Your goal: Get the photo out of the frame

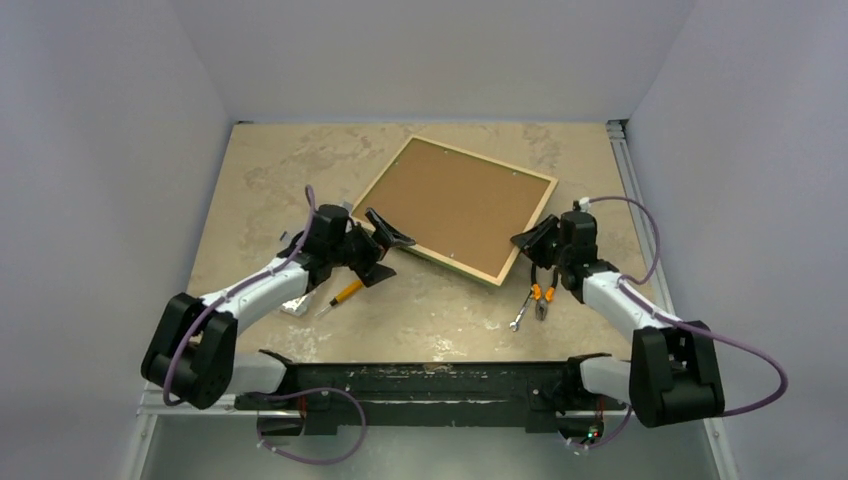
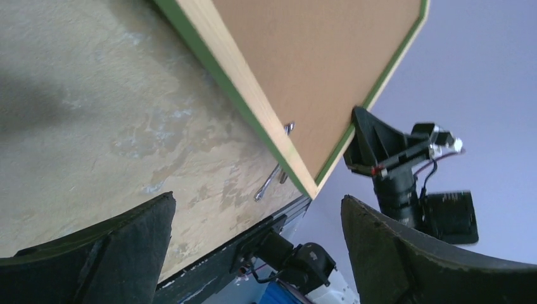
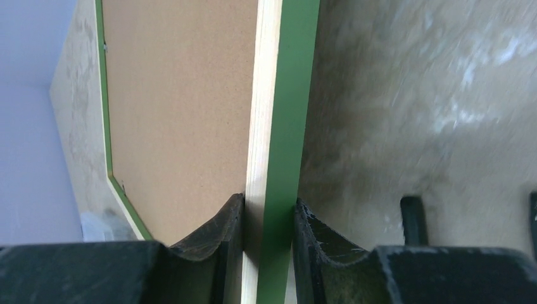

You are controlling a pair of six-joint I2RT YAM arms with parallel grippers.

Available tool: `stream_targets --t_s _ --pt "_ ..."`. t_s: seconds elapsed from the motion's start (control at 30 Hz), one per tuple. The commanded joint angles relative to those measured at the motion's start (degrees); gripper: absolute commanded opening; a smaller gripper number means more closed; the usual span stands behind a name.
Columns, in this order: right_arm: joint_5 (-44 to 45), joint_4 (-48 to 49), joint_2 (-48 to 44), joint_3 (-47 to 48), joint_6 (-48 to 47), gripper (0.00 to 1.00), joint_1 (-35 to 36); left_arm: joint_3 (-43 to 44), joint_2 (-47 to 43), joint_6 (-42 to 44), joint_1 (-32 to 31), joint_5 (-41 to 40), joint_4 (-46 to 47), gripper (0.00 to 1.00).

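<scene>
As seen from above, the frame is back-up, its near side held up off the desk, far centre, with the photo in it, brown back showing. At its near-left edge sits the left end effector, at its near-right edge the right end effector.

Left wrist: fingers wide apart, nothing between them; a wrench shows by the frame's edge.

Right wrist: fingers clamped on the frame's green-and-wood rail.
</scene>
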Motion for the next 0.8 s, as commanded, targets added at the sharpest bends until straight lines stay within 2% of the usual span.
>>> stream_targets --t_s 0.0,0.27,0.43,0.5,0.6,0.7,0.77 --pt "-1.9 7.8 -6.1 -5.4 2.5 0.04 4.0 2.5 4.6 -7.5 -2.8 -5.6 -2.5 1.00" --pt "2.2 9.3 -12.3 -10.7 5.8 0.06 8.3 3.8 12.0 -14.6 -9.5 -10.2 4.3 1.00" --pt "2.2 8.6 -13.0 -10.2 5.1 0.06 8.4 3.2 13.1 -17.7 -13.2 -16.0 5.6 0.88" --pt "1.7 8.3 -13.4 -10.4 4.9 0.06 8.3 3.7 13.5 -17.6 -13.8 -17.3 5.3 0.78" --pt "1.6 8.5 -15.0 -11.6 4.8 0.07 8.4 4.9 14.2 -15.8 -13.9 -18.7 6.1 0.58" --pt "1.3 9.2 -16.8 -12.9 4.8 0.10 8.4 5.0 15.0 -13.5 -13.9 -19.4 10.6 0.31" --pt "0.9 8.5 -17.4 -12.4 3.6 0.13 8.4 5.4 15.5 -12.1 -13.9 -19.5 12.8 0.24"
